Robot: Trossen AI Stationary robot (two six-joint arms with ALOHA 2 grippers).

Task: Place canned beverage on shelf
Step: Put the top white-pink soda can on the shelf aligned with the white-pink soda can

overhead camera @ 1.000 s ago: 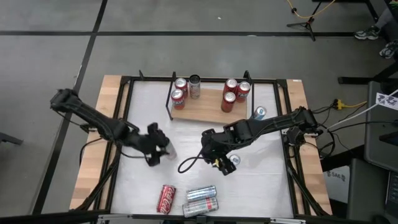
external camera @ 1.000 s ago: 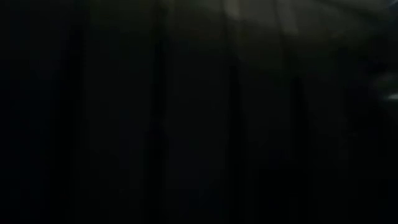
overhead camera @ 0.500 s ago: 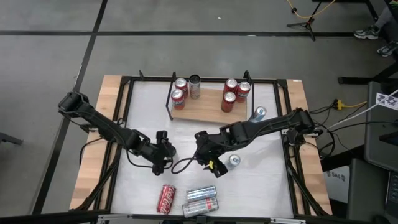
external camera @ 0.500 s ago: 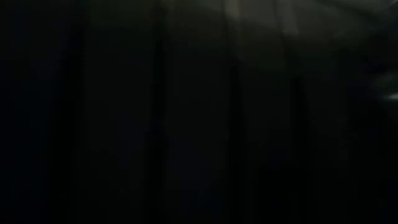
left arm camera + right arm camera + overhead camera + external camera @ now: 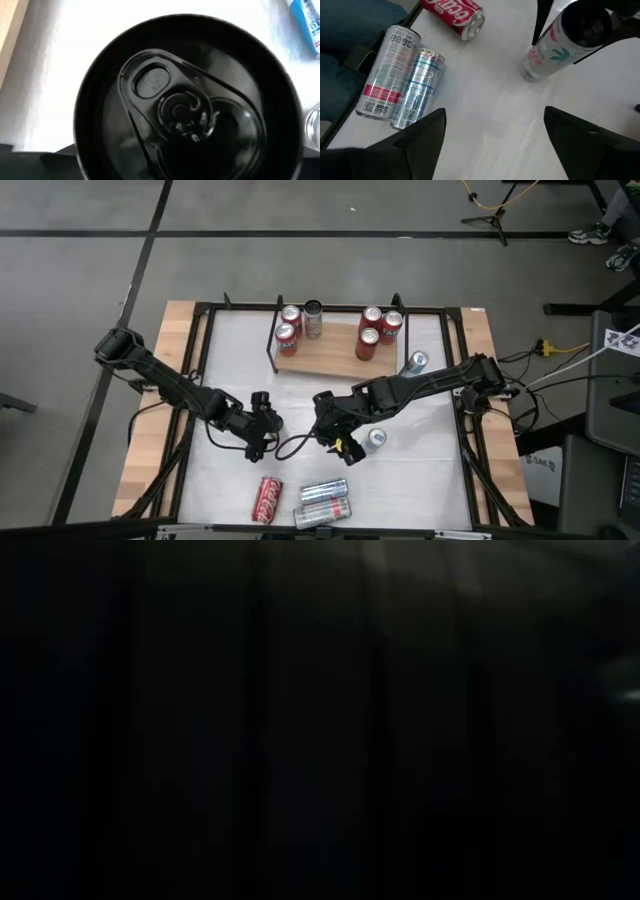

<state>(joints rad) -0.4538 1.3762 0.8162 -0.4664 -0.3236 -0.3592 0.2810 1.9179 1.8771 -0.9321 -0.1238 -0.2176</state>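
A white canned beverage [image 5: 543,52] with a black top [image 5: 185,100] stands upright on the white tabletop, left of centre. My left gripper [image 5: 262,430] is over it from above and hides it in the high view. My right gripper [image 5: 335,442] hangs open just right of it, fingers [image 5: 427,132] apart over bare table, touching nothing. The shelf [image 5: 325,362], a light-brown board with black rod brackets, sits at the far middle. It carries two red cans and a dark one [image 5: 313,318] on its left end and three red cans [image 5: 378,330] on its right end. The low view is dark. My left gripper has the white can between its two fingers [image 5: 540,22], one on each side of the wall just below the black top [image 5: 570,35]. The fingers slant down from above and from the table's left. The can stands upright with its base [image 5: 529,74] on the table.
A red can [image 5: 268,500] and two silver cans [image 5: 322,500] lie near the front edge. A can [image 5: 377,438] stands by my right gripper, and a blue one [image 5: 417,362] stands right of the shelf. A black frame rims the table.
My left gripper has come down and toward the near edge with the white can, which was tilted above the table and now stands on its base. My right gripper has shifted a little toward the table's left. Both have kept still for the last half second.
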